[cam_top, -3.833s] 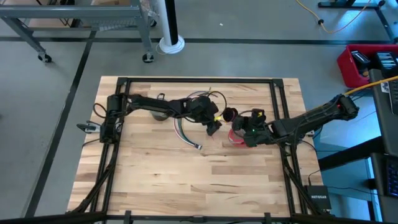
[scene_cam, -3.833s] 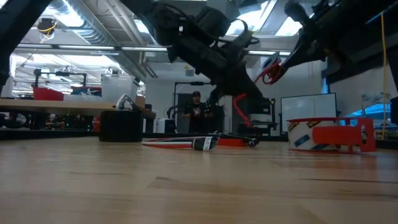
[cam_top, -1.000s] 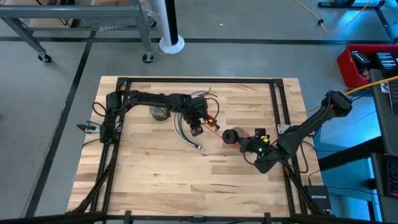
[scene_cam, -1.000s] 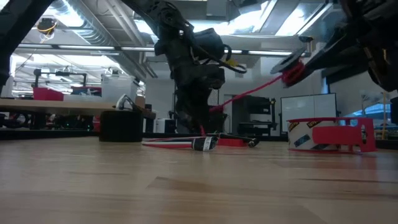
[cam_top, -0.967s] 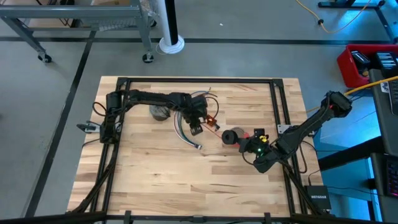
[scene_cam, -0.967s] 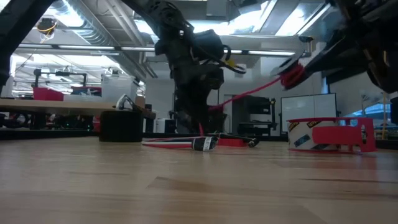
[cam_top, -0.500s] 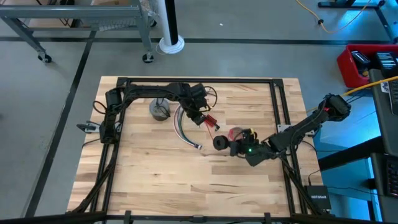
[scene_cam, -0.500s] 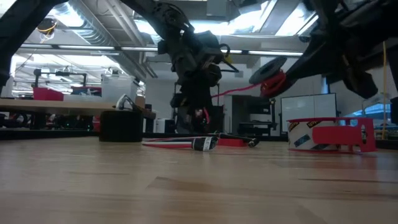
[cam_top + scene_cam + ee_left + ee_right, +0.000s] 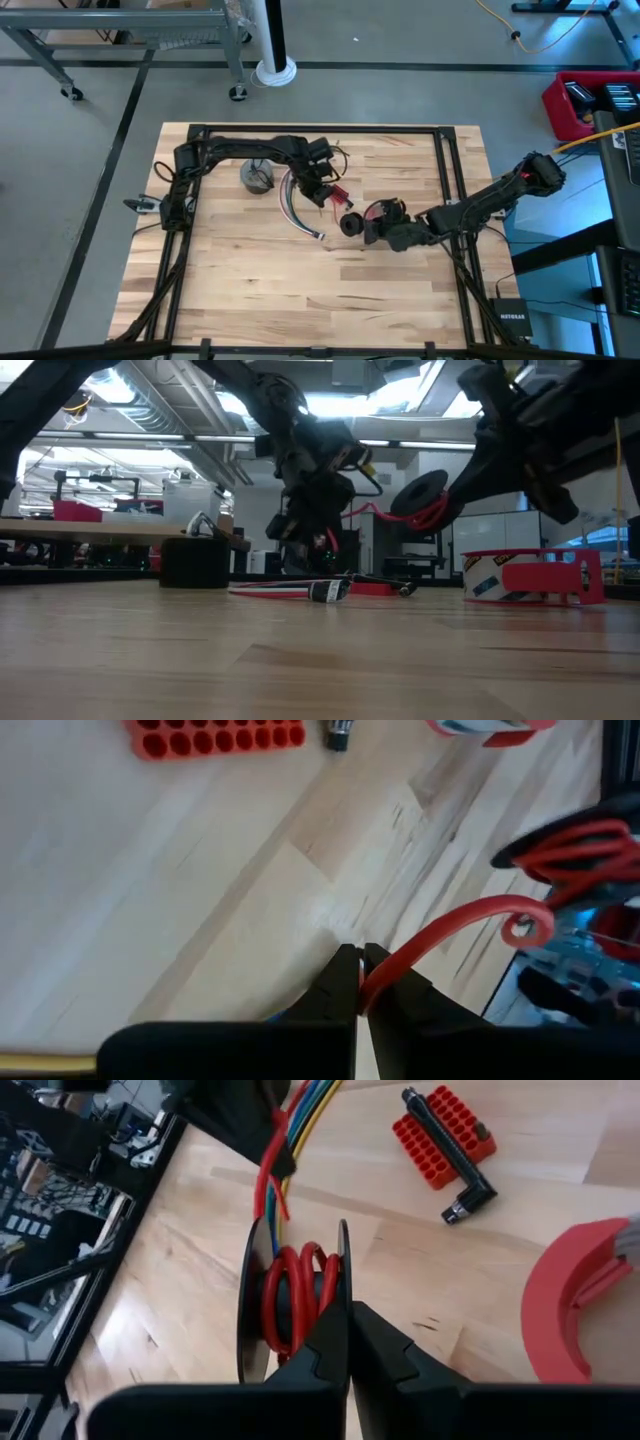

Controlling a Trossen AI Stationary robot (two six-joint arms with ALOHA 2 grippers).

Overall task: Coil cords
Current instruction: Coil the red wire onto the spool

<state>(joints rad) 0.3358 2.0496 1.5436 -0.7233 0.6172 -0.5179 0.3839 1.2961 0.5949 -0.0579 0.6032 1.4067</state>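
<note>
A small black spool [image 9: 295, 1295] wound with red cord hangs above the table's middle, with my right gripper [image 9: 347, 1325] shut on it; it is also in the high view [image 9: 350, 225]. The cord's free length [image 9: 450, 925] runs to my left gripper [image 9: 361, 982], which is shut on it just far-left of the spool [image 9: 327, 192]. The long bundle of coloured wires [image 9: 293, 208] lies flat on the table below my left gripper, plug end [image 9: 318, 237] toward the near side. A small grey coil [image 9: 257, 178] rests on the table farther left. My left gripper pinches the red cord [image 9: 372, 982] between its two fingertips, a short way from its curled free end [image 9: 525, 928]. The fingers slant down from the table's left. The cord arcs slack through the air to the spool. My right gripper pinches the rim of one black flange [image 9: 343, 1280] of the spool between its two fingers, coming from the table's right and slanting down. The spool is lifted clear of the table, its axis roughly level [image 9: 420, 500].
A red tape roll [image 9: 530, 575] stands on the table under my right arm. A red block of bits [image 9: 440, 1135] with a black angled tool [image 9: 465, 1165] lies near the wire bundle. A black frame [image 9: 450, 180] borders the table. The near half is bare wood [image 9: 300, 290].
My right gripper has carried the spool toward the table's near side, and has turned it so its flat face shows in the low view. My left gripper has shifted toward the table's left and rolled. The red cord between them has gone from taut to a slack arc.
</note>
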